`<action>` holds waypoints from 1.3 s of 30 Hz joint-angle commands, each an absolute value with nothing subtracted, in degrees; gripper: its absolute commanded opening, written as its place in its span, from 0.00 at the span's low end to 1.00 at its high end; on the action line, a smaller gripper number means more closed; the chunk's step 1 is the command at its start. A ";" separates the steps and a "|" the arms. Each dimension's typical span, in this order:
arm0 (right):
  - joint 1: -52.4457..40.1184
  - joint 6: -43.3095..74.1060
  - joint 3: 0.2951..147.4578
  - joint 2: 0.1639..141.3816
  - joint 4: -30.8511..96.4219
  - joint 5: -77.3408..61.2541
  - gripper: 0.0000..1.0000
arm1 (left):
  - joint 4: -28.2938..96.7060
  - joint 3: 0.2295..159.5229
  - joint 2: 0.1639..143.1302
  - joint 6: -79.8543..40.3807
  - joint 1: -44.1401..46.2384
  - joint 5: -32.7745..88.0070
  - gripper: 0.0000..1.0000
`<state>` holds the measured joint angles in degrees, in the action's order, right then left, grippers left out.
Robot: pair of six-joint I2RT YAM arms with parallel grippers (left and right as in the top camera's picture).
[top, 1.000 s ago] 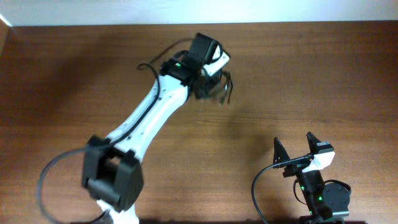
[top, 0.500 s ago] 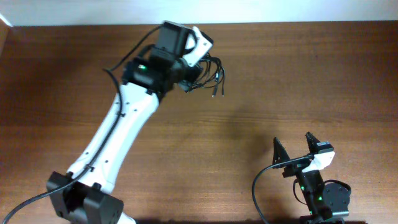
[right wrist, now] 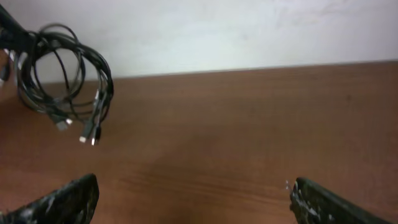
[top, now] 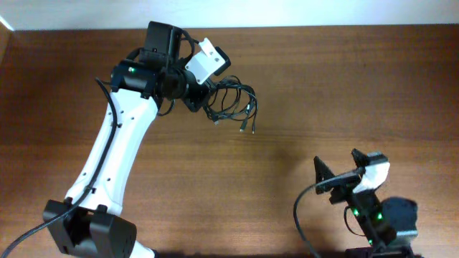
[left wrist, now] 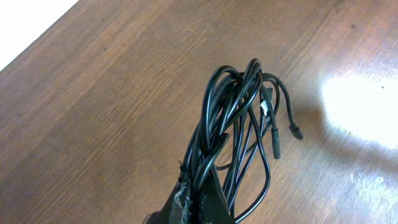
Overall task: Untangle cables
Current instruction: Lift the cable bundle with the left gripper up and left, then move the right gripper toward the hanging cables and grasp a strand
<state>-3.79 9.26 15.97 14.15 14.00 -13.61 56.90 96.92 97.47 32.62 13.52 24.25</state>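
Carried toward eleven o'clock, cables (top: 231, 104) dangling above worktop (top: 344, 86), clamped in left fingers (left wrist: 180, 202); right fingers (right wrist: 62, 202) apart at five o'clock. Still knotted, separating not yet begun.

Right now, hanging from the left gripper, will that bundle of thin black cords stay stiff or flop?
Probably floppy: the thin black cords droop in loose loops from the left gripper. Likely light, being so thin; dangling plug ends may swing.

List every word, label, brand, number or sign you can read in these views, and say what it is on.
None: no readable text on the cables, the left gripper, the right gripper or the table.
The arms carry only small green lights, no lettering.
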 commanded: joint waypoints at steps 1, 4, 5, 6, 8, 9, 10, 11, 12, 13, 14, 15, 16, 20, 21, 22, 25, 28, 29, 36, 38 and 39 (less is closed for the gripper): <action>-4.12 6.22 24.36 25.82 17.65 -16.16 0.99 | 59.22 97.82 95.85 38.74 13.43 30.06 0.00; -4.12 3.62 35.70 41.93 24.29 -22.24 0.99 | 60.34 97.82 95.85 39.81 13.43 31.92 0.00; -4.12 2.09 39.18 46.06 27.35 -24.12 0.99 | 60.66 97.82 95.85 39.99 13.43 32.29 0.00; -4.12 1.21 43.77 51.40 31.79 -25.39 0.99 | 61.30 97.82 95.85 40.36 13.43 32.40 0.00; -4.12 0.80 50.00 58.92 38.00 -26.92 0.99 | 62.19 97.82 95.85 40.47 13.43 32.67 0.00; -4.12 -0.36 52.34 62.52 39.94 -29.45 0.99 | 62.33 97.82 95.85 40.47 13.43 33.28 0.00; -4.12 -0.71 53.45 64.82 40.34 -31.46 0.99 | 62.33 97.82 95.85 40.45 13.43 33.28 0.01; -4.12 -0.69 53.69 66.46 39.72 -33.26 0.99 | 62.35 97.82 95.85 40.42 13.43 33.30 0.01; -4.12 -0.69 53.69 67.51 38.79 -35.07 0.99 | 62.46 97.82 95.85 40.42 13.43 33.32 0.02; -4.12 -0.69 53.69 67.94 37.82 -36.91 0.99 | 62.65 97.82 95.85 40.42 13.50 33.63 0.02; -4.12 -0.67 53.69 67.99 36.99 -38.35 0.99 | 62.70 97.82 95.85 40.42 13.50 33.95 0.02; -4.12 -0.60 53.69 67.96 35.22 -40.84 0.99 | 62.72 97.82 95.85 40.42 13.50 34.37 0.02; -4.12 1.21 53.69 67.99 33.82 -42.04 0.99 | 62.74 97.82 95.85 40.42 13.50 34.79 0.04; -4.12 3.66 53.69 67.99 32.93 -42.02 0.99 | 62.85 97.82 95.85 40.45 13.50 34.76 0.05; -4.12 3.70 53.69 67.99 32.88 -42.09 0.99 | 62.87 97.82 95.85 40.47 13.50 34.74 0.05; -4.12 3.68 53.69 67.99 32.25 -42.52 0.99 | 62.92 97.80 95.85 40.86 13.50 34.76 0.05; -4.12 3.68 53.69 67.99 28.97 -43.16 0.98 | 63.29 97.80 95.85 42.30 13.50 34.81 0.03; -4.12 3.66 53.69 67.99 25.28 -43.16 0.88 | 66.19 97.80 95.85 47.70 13.50 36.14 0.00; -4.12 3.66 53.69 67.99 24.32 -43.16 0.87 | 66.98 97.80 95.85 49.01 13.50 36.77 0.00; -4.12 3.40 53.69 67.99 21.56 -43.16 0.85 | 68.20 97.80 95.85 53.56 15.16 45.34 0.00; -4.12 3.38 53.69 67.99 21.56 -43.16 0.84 | 67.31 97.80 95.85 53.67 16.40 45.95 0.00; -4.12 3.18 53.69 67.99 21.56 -43.18 0.83 | 66.50 97.80 95.85 53.67 17.56 45.91 0.00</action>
<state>-3.79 3.86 52.58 68.20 21.80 -42.15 67.66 96.97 97.38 52.10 15.57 42.50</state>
